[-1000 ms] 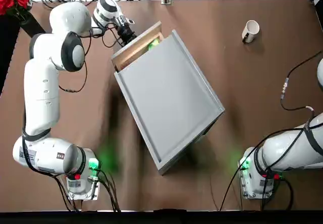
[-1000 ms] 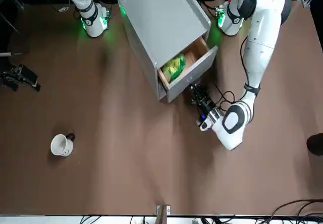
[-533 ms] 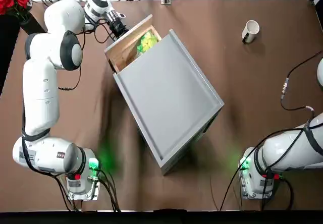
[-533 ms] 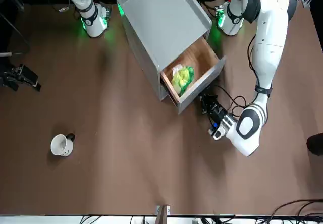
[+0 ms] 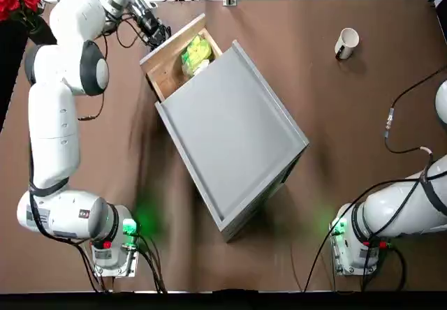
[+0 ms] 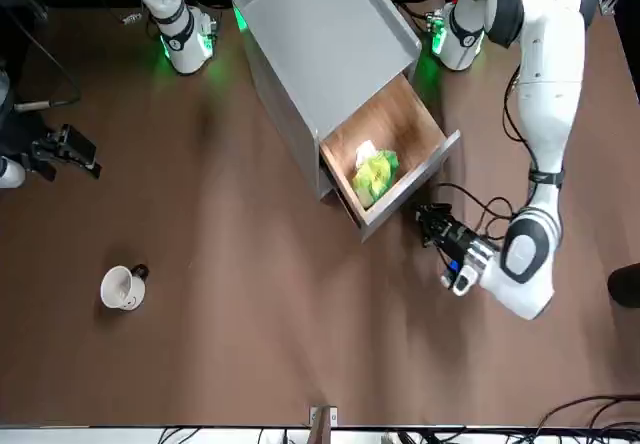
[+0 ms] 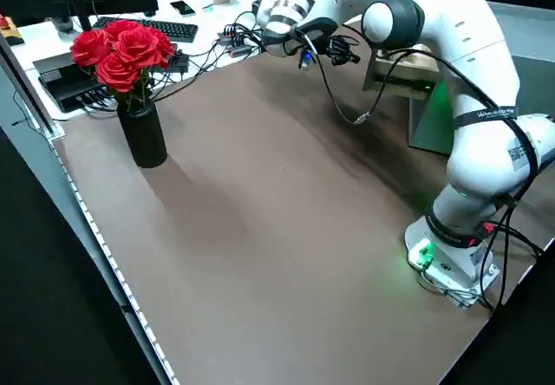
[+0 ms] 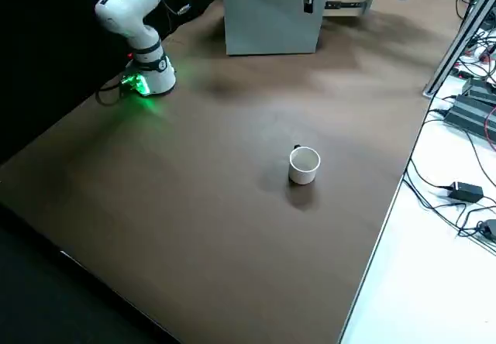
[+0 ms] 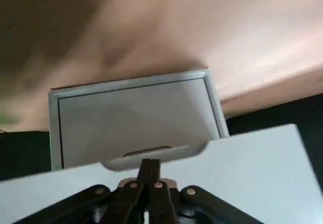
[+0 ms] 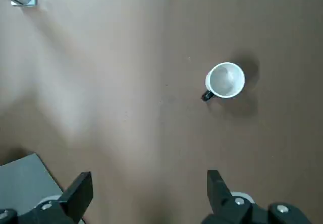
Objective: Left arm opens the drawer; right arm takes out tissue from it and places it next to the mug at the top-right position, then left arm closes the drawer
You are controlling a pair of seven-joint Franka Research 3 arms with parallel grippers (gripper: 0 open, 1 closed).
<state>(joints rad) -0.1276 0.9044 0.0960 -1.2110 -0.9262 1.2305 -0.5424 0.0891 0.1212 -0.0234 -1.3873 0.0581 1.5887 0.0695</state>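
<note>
The left arm's dark two-finger gripper (image 6: 437, 226) sits at the grey front panel of the sliding wooden drawer (image 5: 167, 62), and in its wrist view the two fingers (image 9: 149, 176) are pressed together just under the panel's curved handle (image 9: 151, 153), apparently pinching it, though the contact itself is hard to make out. From that gripper the white and grey jointed left arm (image 5: 59, 114) runs back along the table's left side to its green-lit base (image 5: 112, 237) at the near edge. The drawer stands pulled well out of the large light-grey rectangular cabinet (image 5: 234, 132), which sits at an angle on the brown table (image 5: 349, 114). Inside the drawer's light brown wooden interior lies the small soft green and yellow tissue packet (image 6: 375, 174), near the cabinet end of the box. The right arm's gripper (image 10: 146, 193) hangs high over bare table with its fingers spread wide apart and nothing between them; its wrist camera looks down on the small white cylindrical mug (image 10: 224, 80). The mug (image 5: 346, 42) stands by itself toward the far right of the table, well apart from the cabinet. The right arm's green-lit base (image 5: 353, 244) is at the near right corner. A dark vase of red flowers (image 7: 130, 81) stands at the table's far left corner.
</note>
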